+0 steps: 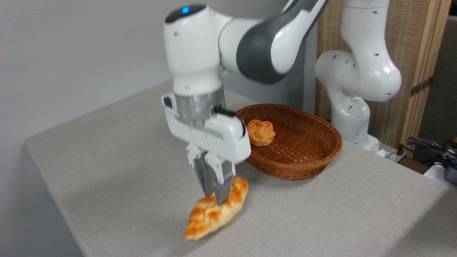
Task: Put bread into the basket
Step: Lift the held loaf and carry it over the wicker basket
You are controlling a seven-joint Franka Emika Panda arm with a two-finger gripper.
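I have the gripper pinched on the bread, its two fingers closed across the middle of the loaf. The loaf hangs tilted, its far end higher than its near end, and as far as I can judge it is just clear of the table, though the blur makes that hard to be sure of. So the grasp is done and the lift is under way. What remains is the carry to the basket, which sits close behind, to the right, holding only a small bun, and then the release inside it.
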